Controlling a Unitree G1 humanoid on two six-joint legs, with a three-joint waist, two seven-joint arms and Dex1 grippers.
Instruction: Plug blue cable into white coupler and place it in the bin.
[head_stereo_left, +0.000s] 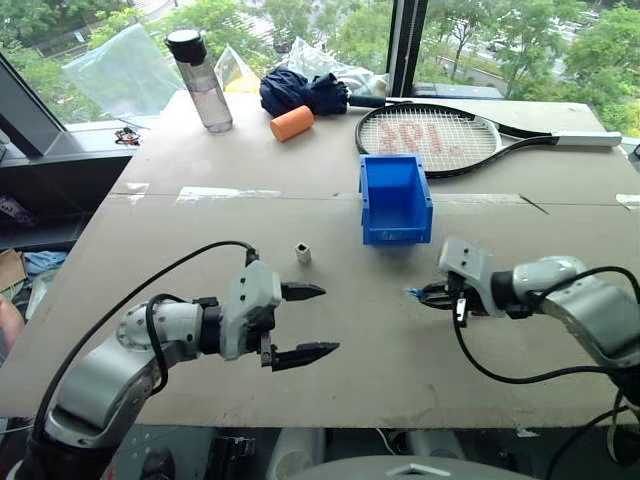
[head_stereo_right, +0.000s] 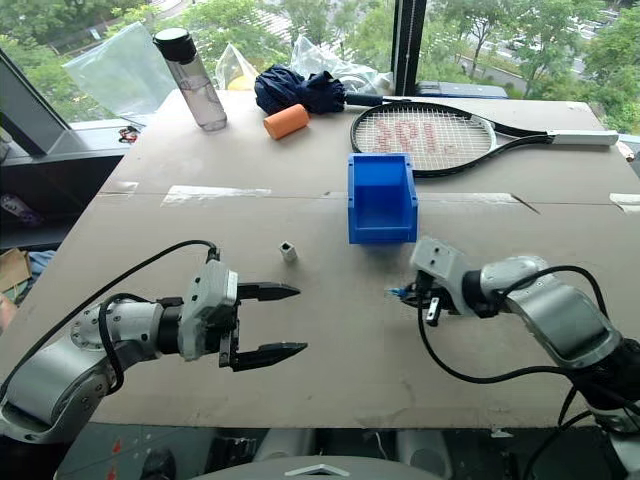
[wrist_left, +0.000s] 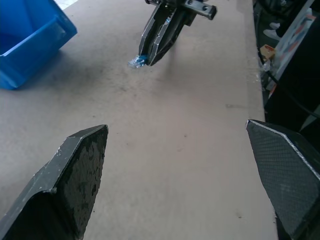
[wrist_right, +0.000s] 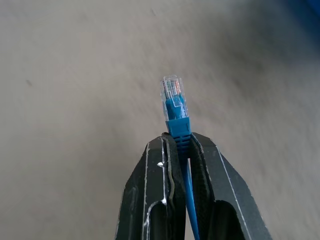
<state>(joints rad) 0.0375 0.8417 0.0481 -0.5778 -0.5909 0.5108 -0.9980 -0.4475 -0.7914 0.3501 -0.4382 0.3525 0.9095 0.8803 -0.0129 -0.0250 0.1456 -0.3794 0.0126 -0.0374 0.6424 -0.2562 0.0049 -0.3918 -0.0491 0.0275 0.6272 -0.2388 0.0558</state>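
So the tabletop (head_stereo_left: 300, 330) is carrying everything here, with a tennis racket (head_stereo_left: 430, 138) lying at the far side and the bin (head_stereo_left: 395, 200) sitting just in front of it, nothing in it as far as I can see. The left end effector (head_stereo_left: 305, 322) is hanging above the board with its fingers spread wide, gripping nothing. The right end effector (head_stereo_left: 428, 294) is clenching the blue cable (wrist_right: 175, 112) right behind the clear plug, which is poking out past the fingertips. The white coupler (head_stereo_left: 303, 254) is standing loose on the tabletop, near the left end effector and well apart from the plug.

What I'm worrying about: that coupler is tiny and light, so the left fingers could be knocking it over or skidding it away. Also the plug could be twisting in the grip and missing the socket.
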